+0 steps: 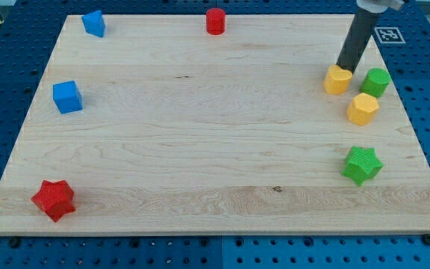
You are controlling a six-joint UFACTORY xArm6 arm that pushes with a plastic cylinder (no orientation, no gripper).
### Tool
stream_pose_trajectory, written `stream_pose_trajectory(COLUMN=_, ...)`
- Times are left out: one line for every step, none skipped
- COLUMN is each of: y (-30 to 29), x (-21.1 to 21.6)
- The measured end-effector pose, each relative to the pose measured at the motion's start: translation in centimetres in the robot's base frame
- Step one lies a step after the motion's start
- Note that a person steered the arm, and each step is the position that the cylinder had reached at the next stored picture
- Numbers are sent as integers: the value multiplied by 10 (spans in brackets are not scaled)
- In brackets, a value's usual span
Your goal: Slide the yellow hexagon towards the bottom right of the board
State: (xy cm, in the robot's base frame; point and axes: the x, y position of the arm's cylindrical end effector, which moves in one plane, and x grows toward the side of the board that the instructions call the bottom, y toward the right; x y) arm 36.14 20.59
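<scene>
Two yellow blocks lie near the board's right edge. The lower one [363,109] looks like a hexagon. The upper one [338,79] looks like a heart. My dark rod comes down from the view's top right. My tip [343,68] rests at the upper edge of the upper yellow block, touching or almost touching it. The tip is above and slightly left of the yellow hexagon, with a clear gap between them.
A green block [376,82] sits right of the upper yellow block, close above the hexagon. A green star [362,164] lies below the hexagon. A red cylinder [215,21] and a blue block [93,23] are at the top, a blue cube [67,96] at left, a red star [54,199] at bottom left.
</scene>
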Motion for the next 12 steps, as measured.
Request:
stream_pose_trajectory(y=-39, x=25)
stream_pose_trajectory(y=-49, x=30)
stream_pose_trajectory(y=-41, x=41)
stream_pose_trajectory(y=-26, x=64)
stream_pose_trajectory(y=-19, x=68)
stream_pose_trajectory(y=-9, x=66)
stream_pose_trajectory(y=9, x=62)
stream_pose_trajectory(y=13, x=61)
stream_pose_trajectory(y=15, x=76)
stream_pose_trajectory(y=17, x=102)
stream_pose_trajectory(y=17, x=92)
stream_pose_trajectory(y=17, x=58)
